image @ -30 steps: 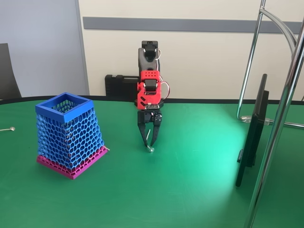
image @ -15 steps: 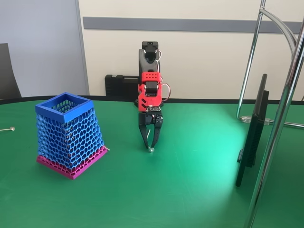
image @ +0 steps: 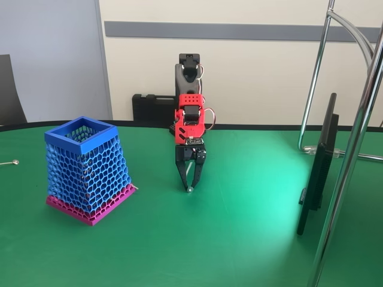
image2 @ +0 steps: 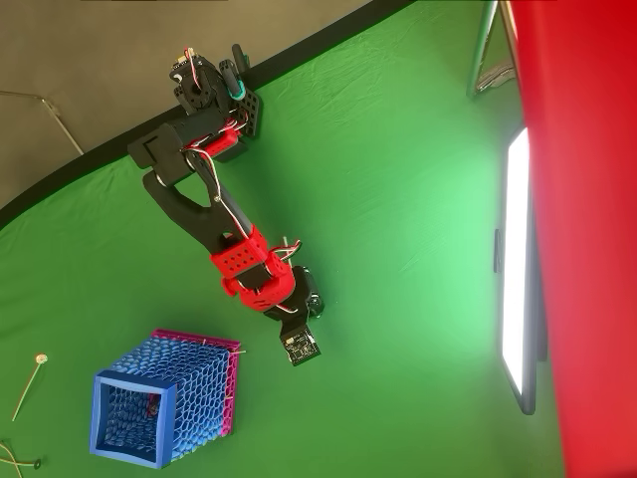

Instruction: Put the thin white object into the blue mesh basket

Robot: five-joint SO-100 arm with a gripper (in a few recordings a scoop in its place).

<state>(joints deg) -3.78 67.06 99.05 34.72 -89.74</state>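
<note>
Pointing straight down at frame centre, gripper (image: 189, 186) narrowly parted, tips around thin white object (image: 190, 189) on green table (image: 239, 227); blue mesh basket (image: 87, 168) lower left, apart.

— How is the arm (image2: 204, 204) built?
— Black links are joined by a red perforated wrist block; red and white wires are looped above the tapering black gripper (image: 189, 186) fingers (image: 181, 173).
</note>
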